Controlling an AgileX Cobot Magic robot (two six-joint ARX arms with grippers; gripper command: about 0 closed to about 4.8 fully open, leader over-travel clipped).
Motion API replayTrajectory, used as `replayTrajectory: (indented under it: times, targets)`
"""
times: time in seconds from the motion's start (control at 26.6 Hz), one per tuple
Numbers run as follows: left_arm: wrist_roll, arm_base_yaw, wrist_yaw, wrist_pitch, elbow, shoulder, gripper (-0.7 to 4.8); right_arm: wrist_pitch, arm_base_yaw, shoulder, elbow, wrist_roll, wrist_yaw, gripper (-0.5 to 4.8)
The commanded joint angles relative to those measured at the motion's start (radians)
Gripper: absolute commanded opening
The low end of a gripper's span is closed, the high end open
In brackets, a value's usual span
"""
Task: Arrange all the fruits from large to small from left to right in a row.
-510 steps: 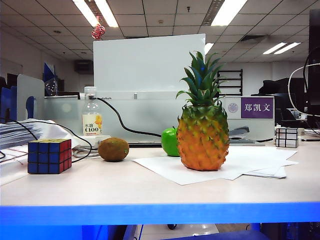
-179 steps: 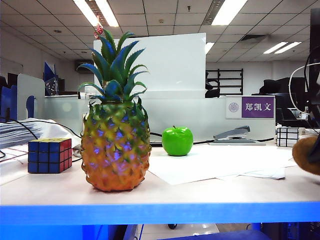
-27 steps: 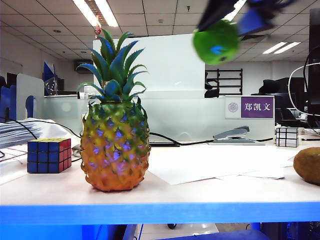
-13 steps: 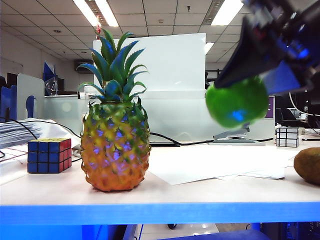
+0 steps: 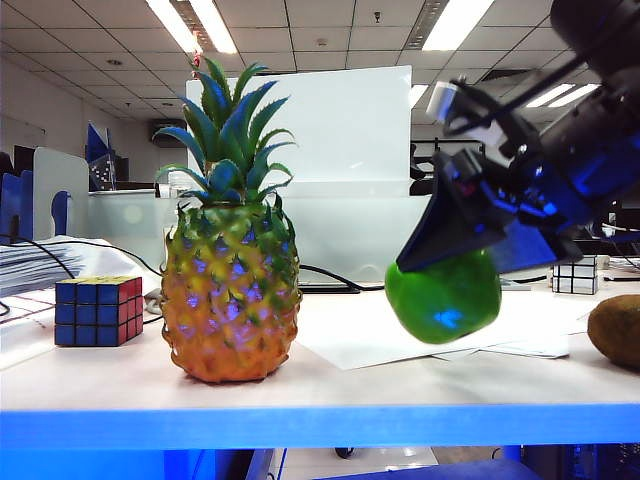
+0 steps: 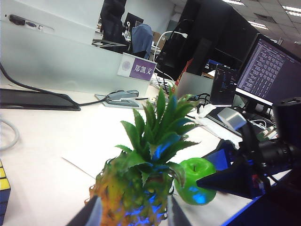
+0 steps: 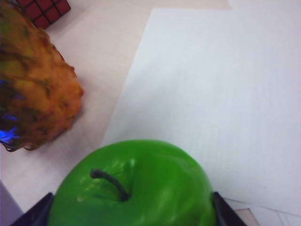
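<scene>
We see the right gripper (image 5: 470,255) clamped on the green apple (image 5: 444,297), holding it just above the white paper (image 5: 400,335) near the worktop's (image 5: 300,385) front edge, between the pineapple (image 5: 231,300) at front left and the kiwi (image 5: 615,330) at the right edge; the left gripper (image 6: 129,214) hangs partly open beside the pineapple

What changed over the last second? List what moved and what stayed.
The right gripper, shut on the apple, carried it down to just above the paper, between pineapple and kiwi. Pineapple, kiwi and Rubik's cube stayed put.
</scene>
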Motion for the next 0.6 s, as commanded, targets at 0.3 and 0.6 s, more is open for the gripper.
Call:
replayTrajectory:
  times: [0.3, 0.6]
  targets:
    - [0.003, 0.0, 0.003, 0.001, 0.001, -0.002, 1.88, 0.105, 0.001, 0.098, 0.005, -0.003, -0.01, -0.01]
    - [0.0, 0.0, 0.008, -0.002, 0.002, -0.002, 1.88, 0.099, 0.001, 0.11, 0.004, -0.003, -0.008, -0.01]
